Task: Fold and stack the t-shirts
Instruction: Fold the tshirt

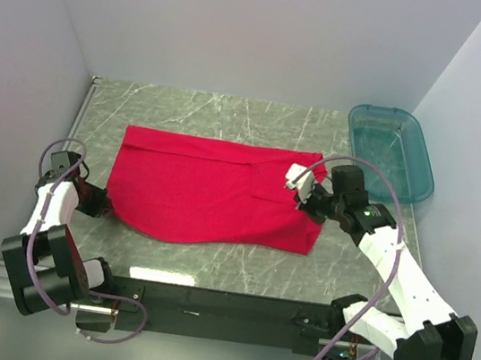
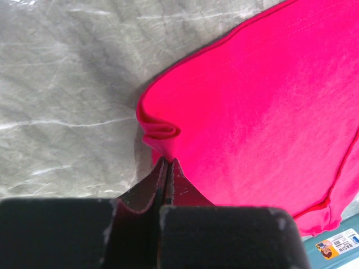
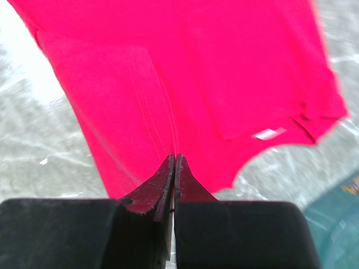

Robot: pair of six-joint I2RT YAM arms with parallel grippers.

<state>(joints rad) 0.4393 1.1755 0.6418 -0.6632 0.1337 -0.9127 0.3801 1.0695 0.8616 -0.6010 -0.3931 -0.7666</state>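
Note:
One red t-shirt [image 1: 212, 189] lies spread across the green marble table [image 1: 215, 108], its near edge curving up slightly. My left gripper [image 1: 103, 205] is at the shirt's near-left corner. In the left wrist view this gripper [image 2: 167, 161] is shut, pinching a small bunched fold of the red cloth [image 2: 263, 112]. My right gripper [image 1: 303, 200] is at the shirt's right edge. In the right wrist view that gripper [image 3: 175, 157] is shut on the cloth [image 3: 185, 67] beside a stitched seam. A white neck label [image 3: 268, 133] shows at the neckline.
A teal see-through tub [image 1: 390, 150] stands at the back right corner, close to the right arm; its edge shows in the right wrist view [image 3: 336, 224]. White walls close in the table on the left, back and right.

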